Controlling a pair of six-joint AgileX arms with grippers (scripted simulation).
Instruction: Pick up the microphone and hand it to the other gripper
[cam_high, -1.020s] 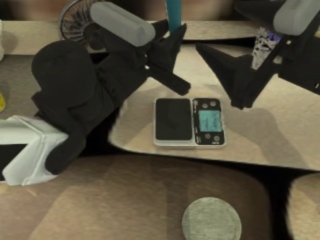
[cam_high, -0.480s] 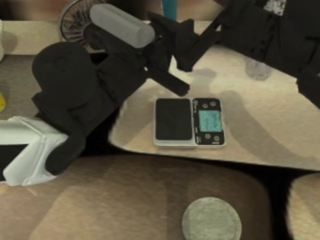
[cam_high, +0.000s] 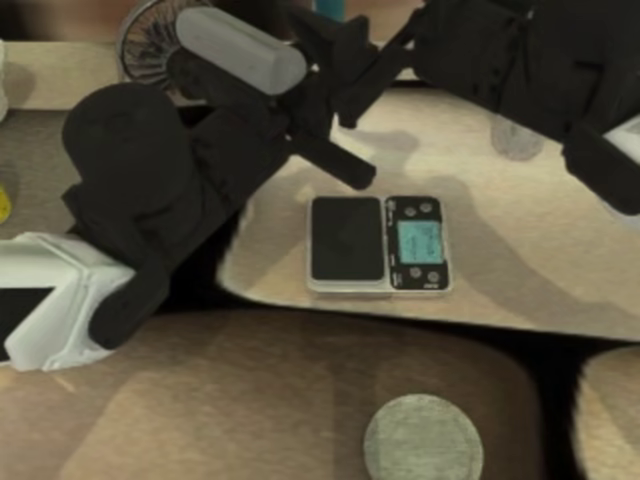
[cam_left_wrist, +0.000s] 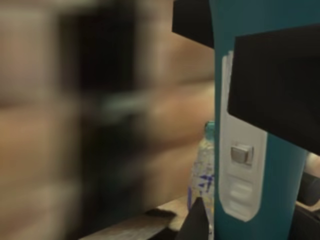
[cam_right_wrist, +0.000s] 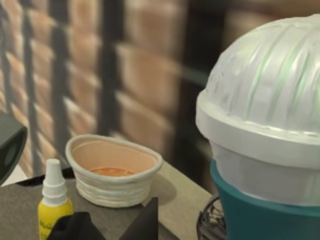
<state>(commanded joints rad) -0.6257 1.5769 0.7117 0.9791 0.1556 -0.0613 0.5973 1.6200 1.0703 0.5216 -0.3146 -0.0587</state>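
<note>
Near the tabletop's (cam_high: 520, 260) far edge, the left hand (cam_high: 335, 95) grips the teal microphone (cam_left_wrist: 250, 150); the right hand (cam_high: 345, 70) closes in, its grip unclear. No legible lettering.

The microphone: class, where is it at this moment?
The microphone is off the table at the top view's back centre, between the left gripper and right gripper.

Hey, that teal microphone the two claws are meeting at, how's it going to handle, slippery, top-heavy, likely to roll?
The microphone looks rigid moulded plastic, so it probably won't flex. Its handle seems smooth and glossy, so it may slip between flat fingers. The bulbous white head is wider than the handle, so it is likely a bit top-heavy, and would probably roll in an arc if laid down.
</note>
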